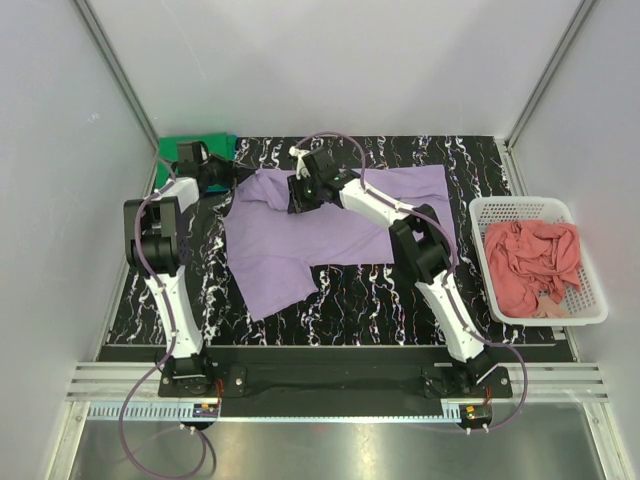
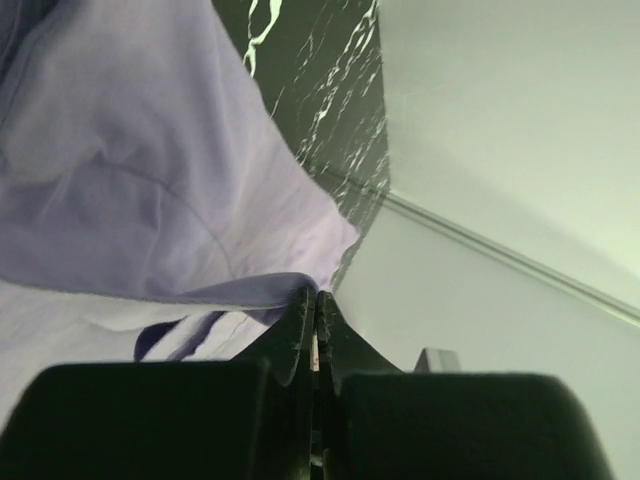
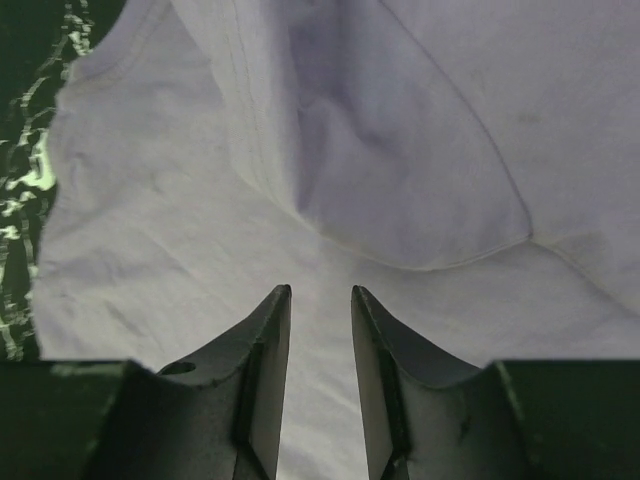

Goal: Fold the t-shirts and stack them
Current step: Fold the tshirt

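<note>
A light purple t-shirt (image 1: 300,235) lies spread on the black marbled mat (image 1: 400,290). My left gripper (image 1: 230,187) is at the shirt's back left edge. In the left wrist view its jaws (image 2: 316,294) are shut with a fold of the purple cloth (image 2: 150,180) at the tips. My right gripper (image 1: 295,198) is over the shirt near the collar. It is open in the right wrist view (image 3: 320,290), just above the purple cloth (image 3: 400,150), holding nothing. A bright green t-shirt (image 1: 208,147) lies at the back left corner. A salmon pink t-shirt (image 1: 533,262) is crumpled in the basket. A blue shirt shows under the green one.
The white lattice basket (image 1: 592,290) stands on the mat's right edge. White enclosure walls (image 1: 60,150) close in the left, back and right sides. The mat's back edge meets the wall in the left wrist view (image 2: 480,250).
</note>
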Action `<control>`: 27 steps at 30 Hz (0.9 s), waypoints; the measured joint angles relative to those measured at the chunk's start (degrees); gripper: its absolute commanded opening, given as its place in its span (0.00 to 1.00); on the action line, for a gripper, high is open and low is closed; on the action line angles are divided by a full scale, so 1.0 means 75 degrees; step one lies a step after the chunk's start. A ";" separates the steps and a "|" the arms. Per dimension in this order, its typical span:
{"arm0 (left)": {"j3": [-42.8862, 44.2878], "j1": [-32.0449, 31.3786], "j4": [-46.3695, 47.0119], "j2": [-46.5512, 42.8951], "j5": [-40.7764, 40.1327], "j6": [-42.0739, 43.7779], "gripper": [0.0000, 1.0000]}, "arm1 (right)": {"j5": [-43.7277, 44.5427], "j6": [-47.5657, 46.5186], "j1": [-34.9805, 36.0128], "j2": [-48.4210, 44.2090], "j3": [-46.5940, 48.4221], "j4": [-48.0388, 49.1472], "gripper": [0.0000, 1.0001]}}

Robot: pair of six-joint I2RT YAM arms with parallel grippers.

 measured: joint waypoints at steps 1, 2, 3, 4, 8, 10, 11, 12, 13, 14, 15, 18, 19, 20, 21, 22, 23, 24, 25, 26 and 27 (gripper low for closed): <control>0.0020 0.0009 0.0184 0.0102 0.0029 -0.0166 0.00 | 0.0070 -0.0117 0.0006 0.0055 0.0038 0.0009 0.38; 0.0055 0.0015 0.0277 0.0178 0.0050 -0.0271 0.00 | 0.0160 -0.0230 0.0017 0.0093 0.0047 0.0041 0.38; 0.0117 0.0029 0.0347 0.0268 0.0058 -0.0361 0.00 | 0.0195 -0.0338 0.0023 0.0122 0.0052 0.0073 0.38; 0.0201 0.0050 0.0376 0.0361 0.0067 -0.0428 0.00 | 0.0227 -0.0431 0.0035 0.0157 0.0073 0.0114 0.38; 0.0729 0.0157 0.0321 0.0635 0.0070 -0.0487 0.00 | 0.0347 -0.0755 0.0093 0.0245 0.0213 0.0210 0.45; 0.0953 0.0178 0.0353 0.0705 0.0073 -0.0498 0.00 | 0.0370 -0.0886 0.0149 0.0335 0.0434 0.0233 0.49; 0.1020 0.0192 0.0411 0.0726 0.0073 -0.0513 0.00 | 0.0396 -0.0941 0.0172 0.0376 0.0525 0.0254 0.52; 0.1046 0.0201 0.0446 0.0729 0.0073 -0.0522 0.00 | 0.0428 -0.1014 0.0210 0.0425 0.0644 0.0297 0.54; 0.1058 0.0207 0.0495 0.0731 0.0073 -0.0536 0.00 | 0.0495 -0.1084 0.0248 0.0510 0.0796 0.0312 0.54; 0.1061 0.0213 0.0516 0.0737 0.0073 -0.0542 0.00 | 0.0577 -0.1142 0.0291 0.0595 0.0959 0.0358 0.55; 0.1061 0.0213 0.0530 0.0746 0.0076 -0.0542 0.00 | 0.0664 -0.1189 0.0326 0.0679 0.1087 0.0382 0.56; 0.1061 0.0213 0.0539 0.0801 0.0076 -0.0539 0.00 | 0.0973 -0.1311 0.0402 0.0889 0.1297 0.0446 0.59; 0.1061 0.0213 0.0542 0.0819 0.0076 -0.0539 0.00 | 0.1075 -0.1355 0.0414 0.0950 0.1317 0.0460 0.59; 0.1061 0.0210 0.0530 0.0842 0.0079 -0.0539 0.00 | 0.1172 -0.1393 0.0420 0.1014 0.1329 0.0460 0.59; 0.1061 0.0204 0.0519 0.0851 0.0076 -0.0539 0.00 | 0.1268 -0.1428 0.0420 0.1090 0.1373 0.0460 0.59; 0.1061 0.0204 0.0501 0.0854 0.0076 -0.0536 0.00 | 0.1373 -0.1451 0.0420 0.1195 0.1454 0.0455 0.60; 0.1061 0.0204 0.0475 0.0854 0.0079 -0.0533 0.00 | 0.1472 -0.1501 0.0417 0.1288 0.1524 0.0455 0.61; 0.1061 0.0204 0.0475 0.0854 0.0076 -0.0527 0.00 | 0.1617 -0.1562 0.0420 0.1384 0.1591 0.0463 0.62; 0.1061 0.0204 0.0466 0.0854 0.0076 -0.0501 0.00 | 0.1757 -0.1623 0.0417 0.1466 0.1644 0.0460 0.63; 0.1061 0.0204 0.0449 0.0854 0.0076 -0.0478 0.00 | 0.1839 -0.1667 0.0417 0.1518 0.1658 0.0460 0.62; 0.1061 0.0204 0.0414 0.0854 0.0076 -0.0458 0.00 | 0.1950 -0.1728 0.0417 0.1553 0.1699 0.0487 0.62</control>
